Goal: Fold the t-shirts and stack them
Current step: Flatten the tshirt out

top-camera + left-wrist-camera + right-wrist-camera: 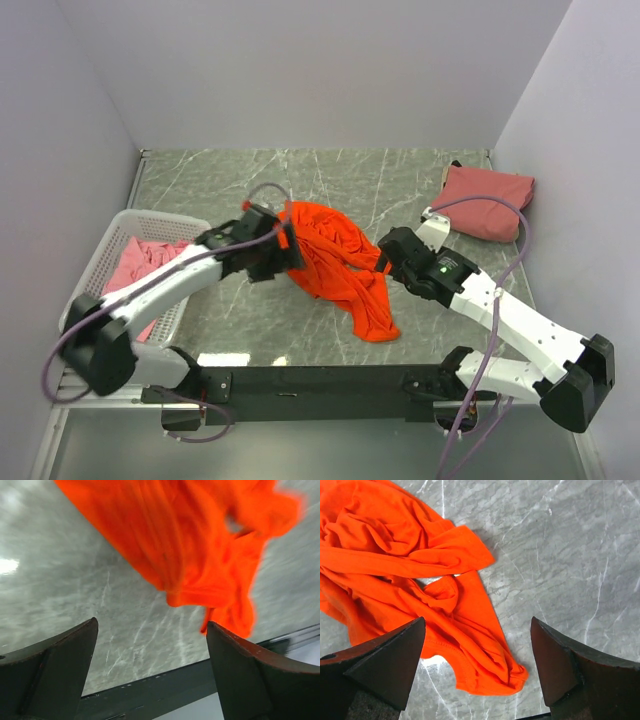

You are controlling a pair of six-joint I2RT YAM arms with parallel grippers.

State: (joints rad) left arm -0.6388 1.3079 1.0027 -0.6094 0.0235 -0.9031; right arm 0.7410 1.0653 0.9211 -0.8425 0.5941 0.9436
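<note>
Sprawled in a crumpled heap at the centre of the top view, on the grey marbled bench (400, 180): orange t-shirt (340, 265), trailing down to a bunched tail at lower centre. Not yet spread, let alone folded.

Left pincer (151, 630) spread wide and empty, sitting just at the heap's upper left edge. In its own view, only blurred orange cloth beyond the fingers, none between them. Right pincer (477, 622) likewise gaping, gripping nothing, poised at the heap's right side above a sleeve and a loose hem.

Elsewhere in the top view: salmon-pink t-shirt (488, 202) folded at upper right, and lighter pink t-shirt (140, 265) bundled inside the white basket (110, 240) at left.

Probably light, thin and limp. Will sag and drape from any grip and keep no shape of its own. Nothing to break, but easy to pinch two layers at once or drag the whole heap.

Best taken at a single-layer edge, such as the hem corner at the lower middle of the right wrist view, or the sleeve edge at its centre. Pinch shallow, one corner per pincer, then draw apart.
</note>
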